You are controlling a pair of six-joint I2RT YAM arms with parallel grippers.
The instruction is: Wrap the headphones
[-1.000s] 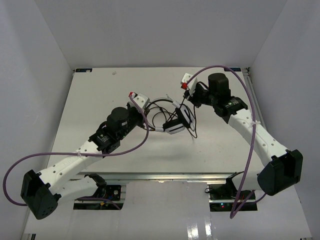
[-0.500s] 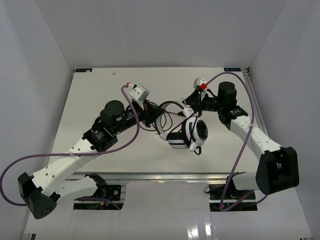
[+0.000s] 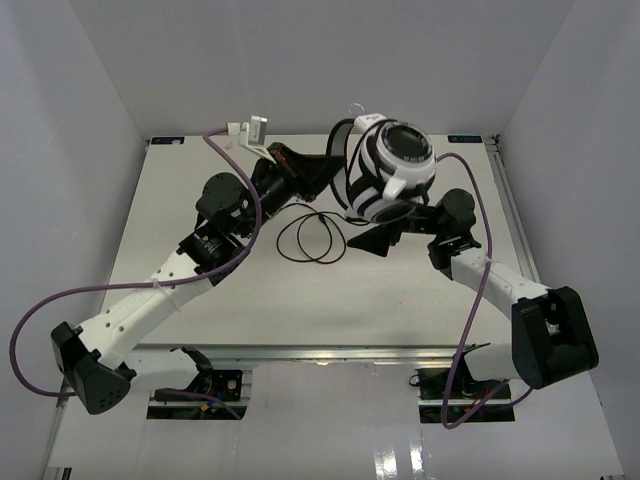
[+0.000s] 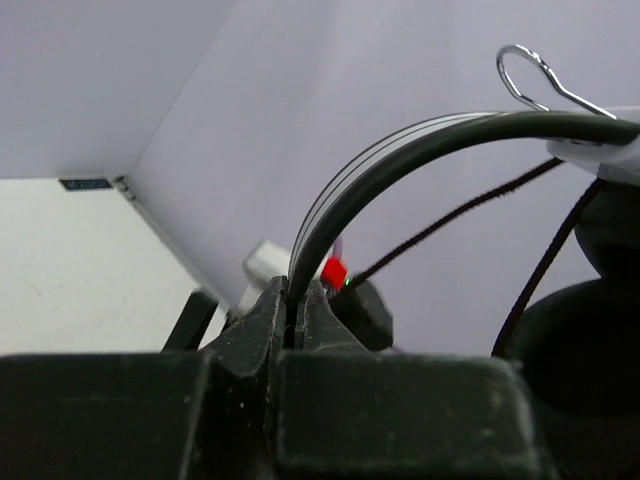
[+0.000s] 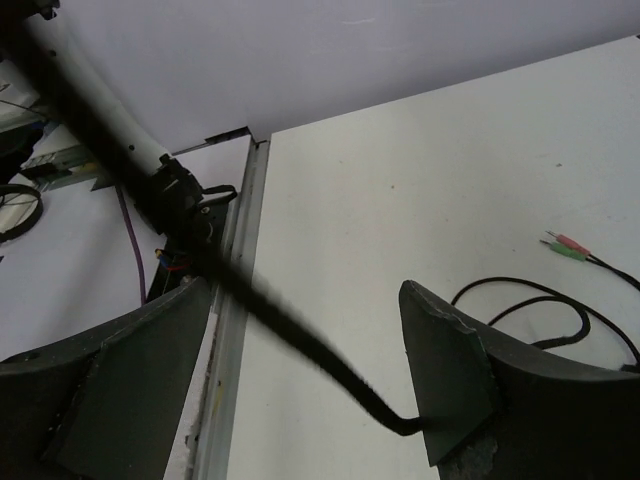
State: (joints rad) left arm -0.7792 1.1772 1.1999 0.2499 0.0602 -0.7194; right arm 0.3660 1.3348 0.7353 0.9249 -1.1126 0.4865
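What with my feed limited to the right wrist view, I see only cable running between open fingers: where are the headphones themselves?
Observer: The headphones hang high above the table, near its far edge.
Operator: What is holding them up there?
Observer: The left gripper, its jaws shut on the black headband.
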